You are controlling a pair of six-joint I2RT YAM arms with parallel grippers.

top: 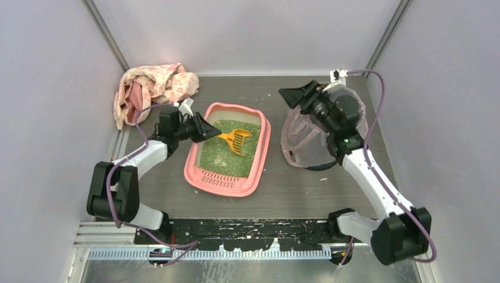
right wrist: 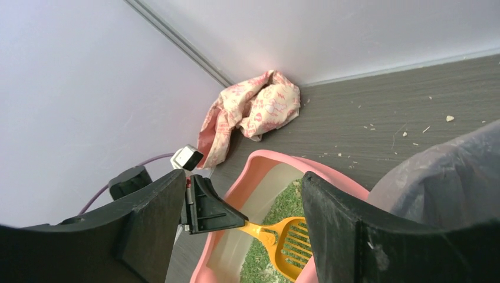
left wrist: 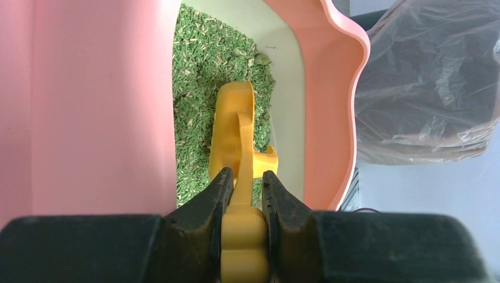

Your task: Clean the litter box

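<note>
The pink litter box (top: pixel 257 166) with green granules (top: pixel 219 157) sits mid-table, its grate lip toward me. It also shows in the left wrist view (left wrist: pixel 330 106) and the right wrist view (right wrist: pixel 259 162). My left gripper (top: pixel 210 131) is shut on the handle of a yellow slotted scoop (top: pixel 237 140), whose head hangs over the granules. In the left wrist view the scoop (left wrist: pixel 237 127) runs forward from between the fingers (left wrist: pixel 209 203). My right gripper (top: pixel 298 94) is open and empty, held above the bagged bin (top: pixel 303 138) to the right of the box.
A crumpled pink patterned cloth (top: pixel 154 87) lies at the back left corner, also in the right wrist view (right wrist: pixel 250 112). Small litter crumbs (right wrist: pixel 407 131) are scattered on the dark table behind the box. Walls close in the left, back and right sides.
</note>
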